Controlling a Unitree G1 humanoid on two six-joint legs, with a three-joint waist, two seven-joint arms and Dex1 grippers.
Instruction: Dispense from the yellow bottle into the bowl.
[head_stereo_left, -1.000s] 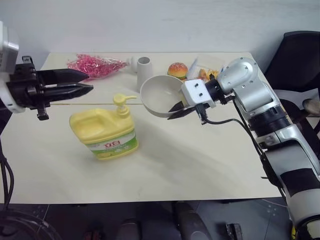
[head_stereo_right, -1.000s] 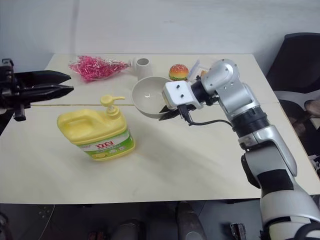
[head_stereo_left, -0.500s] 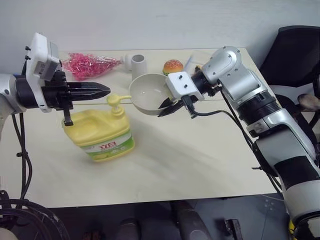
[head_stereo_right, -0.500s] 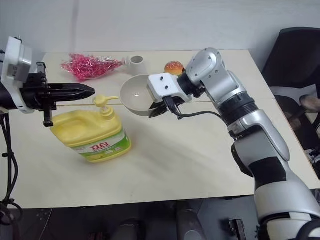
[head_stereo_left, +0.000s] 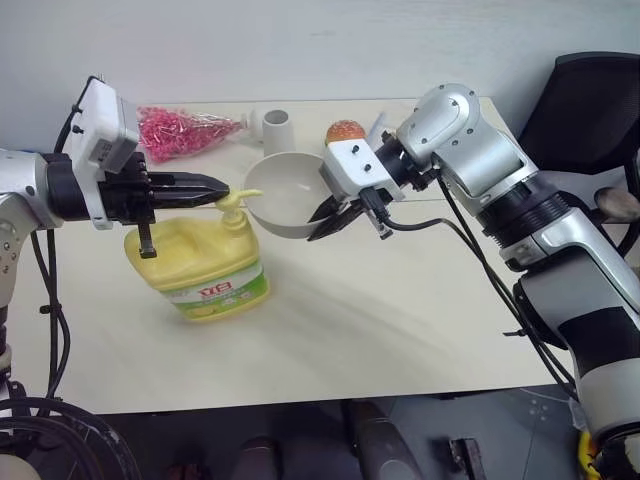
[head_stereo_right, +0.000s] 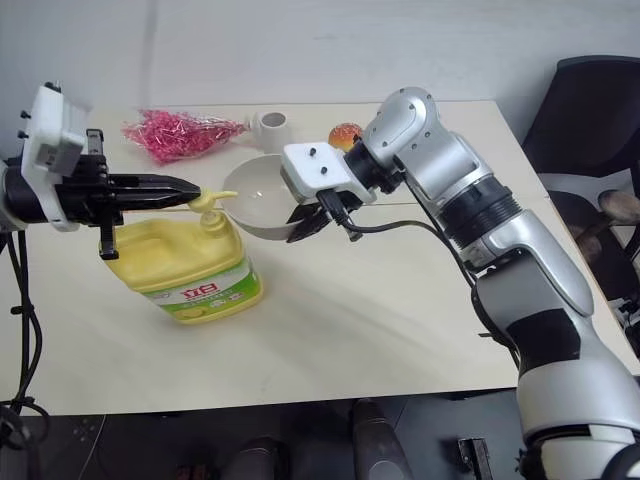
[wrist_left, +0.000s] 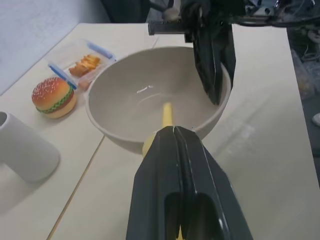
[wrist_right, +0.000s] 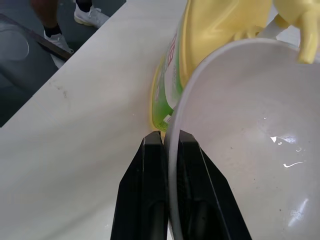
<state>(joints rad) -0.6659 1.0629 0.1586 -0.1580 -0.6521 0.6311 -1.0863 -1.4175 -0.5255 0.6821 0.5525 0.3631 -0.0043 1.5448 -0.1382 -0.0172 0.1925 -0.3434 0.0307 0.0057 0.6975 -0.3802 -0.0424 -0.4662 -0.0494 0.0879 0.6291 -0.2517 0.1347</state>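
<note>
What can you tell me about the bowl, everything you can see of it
The bowl is small, round and plain, pale grey-beige, with a smooth, glossy inside that looks empty. It is held off the table, tilted, its rim pinched between the shut fingers of the right claw, one finger inside the wall and one outside. Its opposite rim sits by the yellow bottle, under the pump's spout, whose tip reaches over the bowl's inside. The left claw, shut, sits over the pump's top.
</note>
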